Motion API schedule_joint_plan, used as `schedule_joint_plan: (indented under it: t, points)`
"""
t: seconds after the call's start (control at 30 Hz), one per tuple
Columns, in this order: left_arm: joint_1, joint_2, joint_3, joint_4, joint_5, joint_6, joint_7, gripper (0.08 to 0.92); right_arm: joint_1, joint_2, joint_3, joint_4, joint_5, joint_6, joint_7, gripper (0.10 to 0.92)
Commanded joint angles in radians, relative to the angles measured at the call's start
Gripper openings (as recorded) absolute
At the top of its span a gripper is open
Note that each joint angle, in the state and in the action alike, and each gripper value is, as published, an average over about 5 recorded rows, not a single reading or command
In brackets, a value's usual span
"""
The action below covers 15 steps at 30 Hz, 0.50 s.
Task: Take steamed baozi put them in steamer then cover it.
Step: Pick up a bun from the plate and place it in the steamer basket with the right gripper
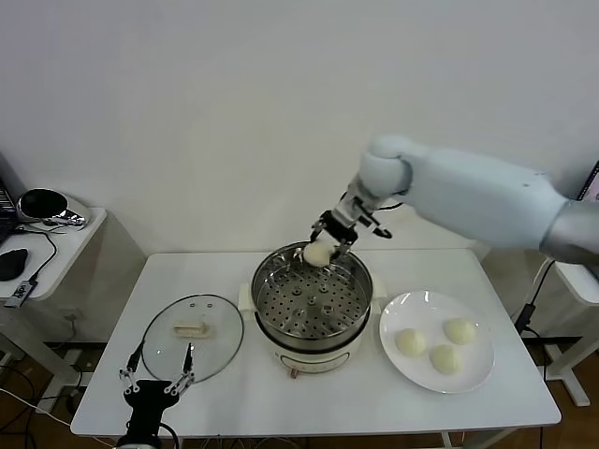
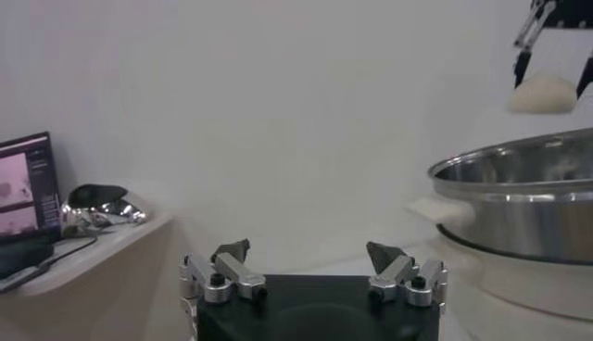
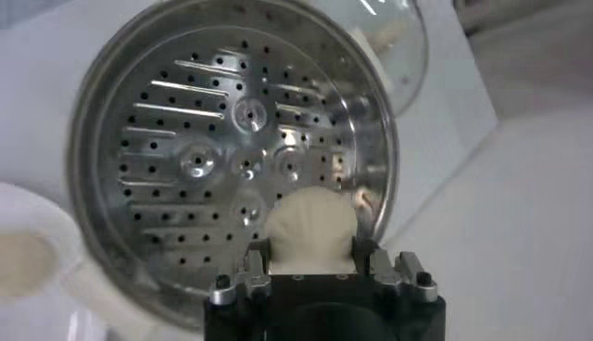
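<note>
My right gripper (image 1: 323,251) is shut on one steamed baozi (image 1: 318,253) and holds it over the far side of the steamer (image 1: 312,309). In the right wrist view the baozi (image 3: 310,227) sits between the fingers above the perforated tray (image 3: 213,157). Three more baozi (image 1: 410,341) (image 1: 459,330) (image 1: 445,358) lie on the white plate (image 1: 436,378) at the right. The glass cover (image 1: 193,335) with its cream handle lies flat on the table left of the steamer. My left gripper (image 1: 157,379) is open and empty at the table's front left, by the cover's near edge.
The white table (image 1: 309,402) holds everything. A side table (image 1: 47,243) with a shiny object and a mouse stands at the far left. A white wall is behind. The steamer's rim (image 2: 519,181) also shows in the left wrist view.
</note>
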<state>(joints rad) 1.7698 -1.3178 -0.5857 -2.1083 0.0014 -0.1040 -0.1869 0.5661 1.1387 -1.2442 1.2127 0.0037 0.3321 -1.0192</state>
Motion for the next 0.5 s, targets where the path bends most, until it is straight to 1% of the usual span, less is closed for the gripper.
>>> schedule_joint_plan:
  t: [0.03,0.27,0.5]
  points:
    - [-0.001,0.000,-0.005,0.002,-0.001,0.000,0.001,0.823,-0.039,0.085,-0.029,-0.064,-0.164,0.155,0.014,0.554]
    - [-0.006,0.004,-0.009,0.009,-0.003,0.000,0.003,0.823,-0.096,0.094,-0.017,-0.124,-0.286,0.237,0.049,0.568]
    - [-0.012,0.005,-0.011,0.009,-0.005,0.000,0.005,0.823,-0.130,0.116,0.007,-0.173,-0.340,0.276,0.088,0.568]
